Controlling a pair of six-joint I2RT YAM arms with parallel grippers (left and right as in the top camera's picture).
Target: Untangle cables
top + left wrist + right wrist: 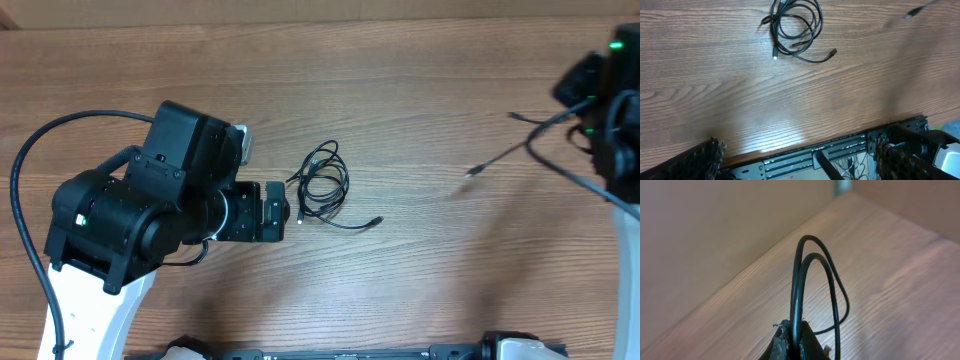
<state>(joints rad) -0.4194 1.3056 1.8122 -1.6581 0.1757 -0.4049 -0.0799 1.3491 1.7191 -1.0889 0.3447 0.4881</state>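
**Cables on the counter, overhead and wrist views.** The coiled bundle [322,185] of thin black cables lies flat near the middle of the wooden counter [420,70]. It forms a few overlapping loops, and one strand trails off to a small plug [376,221] on the side toward the right arm. In the left wrist view the same bundle [796,29] sits near the upper edge, with plug tips at its rim.

A separate cable [505,154] lies well apart from the bundle, toward the right arm, and ends in a silver-tipped plug [472,172]. Whether that plug touches the wood cannot be told. In the right wrist view this cable [793,295] rises as a doubled arch above the right end effector [795,341]. Its fingers are pressed together and pinch the strands at their base, above the wood.

The left end effector [797,150] is high above the counter without touching the bundle. Its fingers [702,160] are spread wide and hold nothing. Seen from overhead, its dark body [272,212] points toward the coil.
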